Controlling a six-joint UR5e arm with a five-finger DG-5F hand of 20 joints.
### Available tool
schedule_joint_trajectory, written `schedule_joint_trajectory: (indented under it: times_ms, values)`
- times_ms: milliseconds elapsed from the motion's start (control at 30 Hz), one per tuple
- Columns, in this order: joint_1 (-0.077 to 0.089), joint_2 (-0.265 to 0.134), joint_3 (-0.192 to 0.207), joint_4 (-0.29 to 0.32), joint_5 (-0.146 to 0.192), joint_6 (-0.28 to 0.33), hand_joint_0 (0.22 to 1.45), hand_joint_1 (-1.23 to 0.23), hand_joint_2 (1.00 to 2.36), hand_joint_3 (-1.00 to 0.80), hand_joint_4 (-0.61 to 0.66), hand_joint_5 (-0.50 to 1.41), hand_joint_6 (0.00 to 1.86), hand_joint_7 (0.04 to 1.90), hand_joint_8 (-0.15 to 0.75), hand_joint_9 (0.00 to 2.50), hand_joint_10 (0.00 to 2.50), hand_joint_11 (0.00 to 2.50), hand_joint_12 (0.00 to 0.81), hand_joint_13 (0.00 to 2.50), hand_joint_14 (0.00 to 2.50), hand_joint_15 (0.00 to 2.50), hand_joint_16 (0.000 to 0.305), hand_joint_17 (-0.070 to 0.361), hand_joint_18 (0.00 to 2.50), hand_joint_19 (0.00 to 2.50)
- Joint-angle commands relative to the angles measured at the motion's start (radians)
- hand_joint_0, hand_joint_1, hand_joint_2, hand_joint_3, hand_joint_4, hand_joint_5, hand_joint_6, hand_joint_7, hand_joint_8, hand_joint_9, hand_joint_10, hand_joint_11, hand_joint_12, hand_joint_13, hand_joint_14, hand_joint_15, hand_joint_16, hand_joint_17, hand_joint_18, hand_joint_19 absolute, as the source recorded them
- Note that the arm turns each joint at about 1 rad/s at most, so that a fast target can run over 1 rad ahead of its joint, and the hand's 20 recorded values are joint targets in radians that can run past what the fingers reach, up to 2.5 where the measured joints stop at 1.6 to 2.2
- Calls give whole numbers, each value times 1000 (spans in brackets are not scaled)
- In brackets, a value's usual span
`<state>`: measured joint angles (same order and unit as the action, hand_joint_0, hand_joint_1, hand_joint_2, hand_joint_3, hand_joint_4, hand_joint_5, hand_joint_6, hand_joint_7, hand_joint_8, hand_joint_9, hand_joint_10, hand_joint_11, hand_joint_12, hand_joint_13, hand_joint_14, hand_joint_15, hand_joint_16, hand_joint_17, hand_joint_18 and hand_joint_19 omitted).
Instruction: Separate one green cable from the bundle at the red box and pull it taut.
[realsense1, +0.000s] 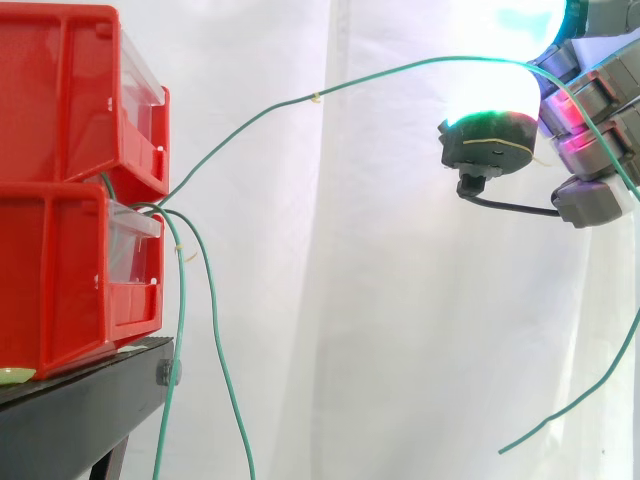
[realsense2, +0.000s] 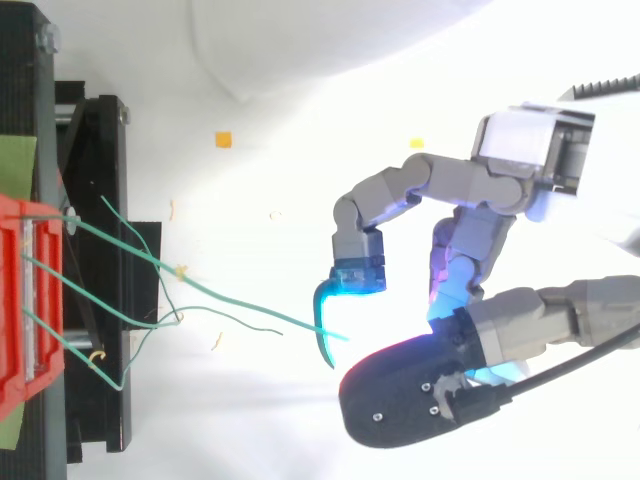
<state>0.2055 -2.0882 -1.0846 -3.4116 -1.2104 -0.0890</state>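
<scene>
Hand (realsense2: 525, 155) clasped round one green cable (realsense1: 400, 68), well right of stacked red bins (realsense1: 60, 100).
Cable arching slackly from between the bins to the curled fingers (realsense1: 600, 92), tail dangling below; other green strands (realsense1: 181, 320) hanging by the black stand (realsense1: 80, 415).

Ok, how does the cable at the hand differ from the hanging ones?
The lifted cable arcs sideways from the red bins to the hand; the hanging cables drop beside the black stand. The lifted cable is gripped; the hanging cables are free. All are thin, green, slack.
</scene>
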Motion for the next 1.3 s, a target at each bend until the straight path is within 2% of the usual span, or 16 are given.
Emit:
schedule_joint_trajectory:
  times_ms: [0, 1267]
  values:
    - [0, 0, 0, 0, 0, 0, 715, -557, 1000, -500, 314, -29, 766, 1147, 124, 1439, 6, 1730, 192, 1222, 370, 1669, 25, 56, 875, 939]
    - [0, 0, 0, 0, 0, 0, 712, -558, 1000, -500, 310, -29, 768, 1141, 121, 1453, 8, 1745, 191, 1228, 358, 1670, 26, 58, 879, 946]
